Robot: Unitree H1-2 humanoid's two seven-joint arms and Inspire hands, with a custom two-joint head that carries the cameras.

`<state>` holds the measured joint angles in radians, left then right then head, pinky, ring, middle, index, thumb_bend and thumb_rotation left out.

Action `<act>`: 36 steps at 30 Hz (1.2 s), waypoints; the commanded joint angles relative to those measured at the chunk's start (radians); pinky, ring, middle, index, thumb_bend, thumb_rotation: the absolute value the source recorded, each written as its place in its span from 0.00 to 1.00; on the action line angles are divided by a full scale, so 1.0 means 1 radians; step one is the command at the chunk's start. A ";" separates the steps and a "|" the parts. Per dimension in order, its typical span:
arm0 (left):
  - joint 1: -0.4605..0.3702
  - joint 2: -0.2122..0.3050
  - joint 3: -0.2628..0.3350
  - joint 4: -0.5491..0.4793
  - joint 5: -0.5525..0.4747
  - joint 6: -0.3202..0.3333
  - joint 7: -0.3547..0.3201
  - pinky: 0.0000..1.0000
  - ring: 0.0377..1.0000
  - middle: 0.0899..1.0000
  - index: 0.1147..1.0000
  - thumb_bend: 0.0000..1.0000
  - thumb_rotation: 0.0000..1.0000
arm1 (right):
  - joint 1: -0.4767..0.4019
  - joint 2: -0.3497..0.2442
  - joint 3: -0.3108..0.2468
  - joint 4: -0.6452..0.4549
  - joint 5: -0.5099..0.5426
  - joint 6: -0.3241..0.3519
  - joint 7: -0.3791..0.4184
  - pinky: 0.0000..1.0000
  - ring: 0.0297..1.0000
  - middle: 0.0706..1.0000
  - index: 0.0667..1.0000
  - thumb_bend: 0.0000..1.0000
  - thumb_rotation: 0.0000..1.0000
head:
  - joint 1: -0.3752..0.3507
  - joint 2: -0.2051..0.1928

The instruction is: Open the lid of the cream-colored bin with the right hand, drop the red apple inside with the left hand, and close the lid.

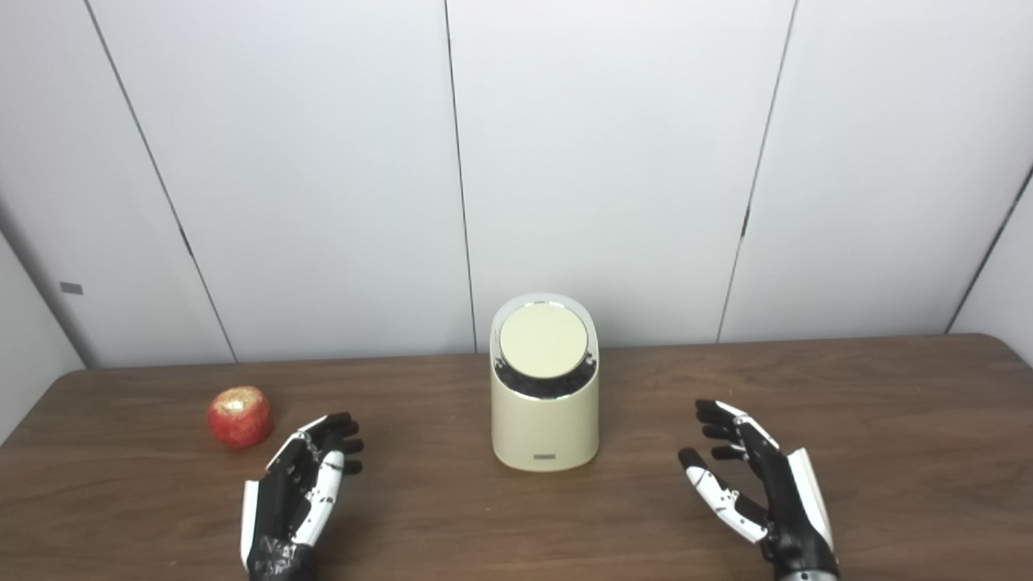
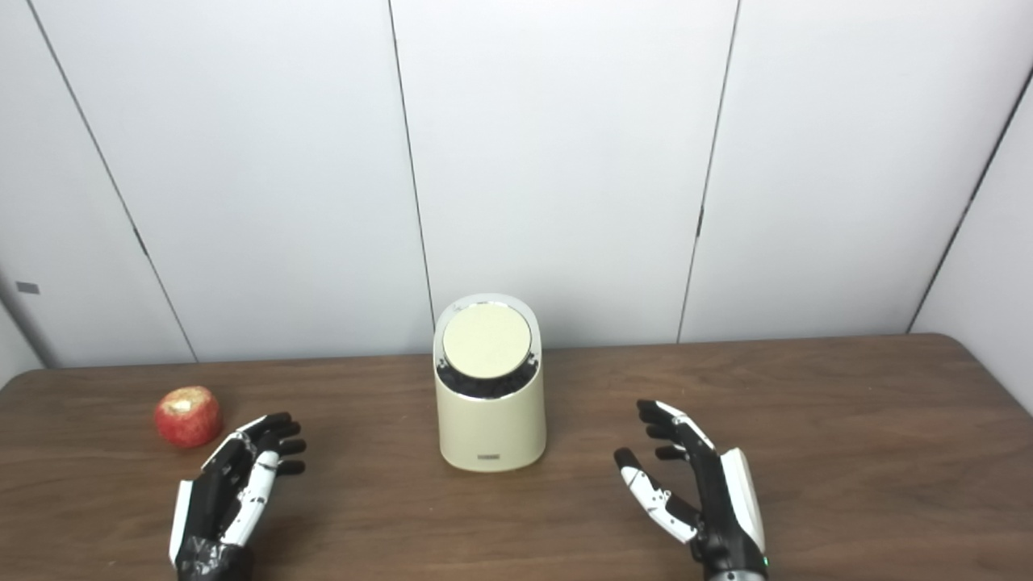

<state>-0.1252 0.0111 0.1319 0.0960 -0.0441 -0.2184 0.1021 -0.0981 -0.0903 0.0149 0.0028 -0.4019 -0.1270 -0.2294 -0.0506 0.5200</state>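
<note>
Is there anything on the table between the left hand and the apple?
Nothing visible. The left hand is open, and the apple lies just beyond it to the left, with only bare table between. The bin stands between the two hands.

There is one apple [image 1: 240,416], red. There is one bin [image 1: 545,411], cream-colored, with one round lid [image 1: 542,340] on it. There is one table [image 1: 888,420], of dark wood. There are two hands: one left hand [image 1: 300,492] and one right hand [image 1: 754,488]. Behind stand several white wall panels [image 1: 605,161].
</note>
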 commanded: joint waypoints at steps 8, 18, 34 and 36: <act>-0.007 0.017 0.000 0.019 0.004 -0.046 -0.008 0.60 0.65 0.67 0.65 0.28 0.41 | -0.015 -0.005 0.006 -0.013 -0.016 -0.027 -0.007 0.65 0.74 0.75 0.75 0.20 0.53 | -0.003 0.000; -0.006 0.015 -0.004 0.011 0.011 -0.041 -0.005 0.60 0.64 0.66 0.65 0.27 0.40 | -0.017 -0.005 -0.002 -0.026 -0.013 -0.033 -0.012 0.65 0.73 0.75 0.75 0.25 0.53 | -0.002 0.004; -0.009 0.019 -0.005 0.009 -0.004 -0.024 -0.013 0.60 0.65 0.67 0.66 0.27 0.40 | -0.190 -0.029 0.002 -0.163 -0.100 0.250 0.078 0.67 0.77 0.81 0.86 0.78 0.70 | -0.028 0.006; -0.007 0.018 -0.007 0.007 0.000 -0.022 -0.012 0.60 0.66 0.67 0.66 0.27 0.39 | -0.226 -0.031 0.017 -0.167 -0.129 0.282 0.090 0.73 0.82 0.85 0.86 0.80 0.69 | -0.033 0.005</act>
<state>-0.1259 0.0181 0.1264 0.0969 -0.0483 -0.2203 0.0991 -0.2738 -0.1212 0.0230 -0.1247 -0.5080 0.1481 -0.1453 -0.0828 0.5246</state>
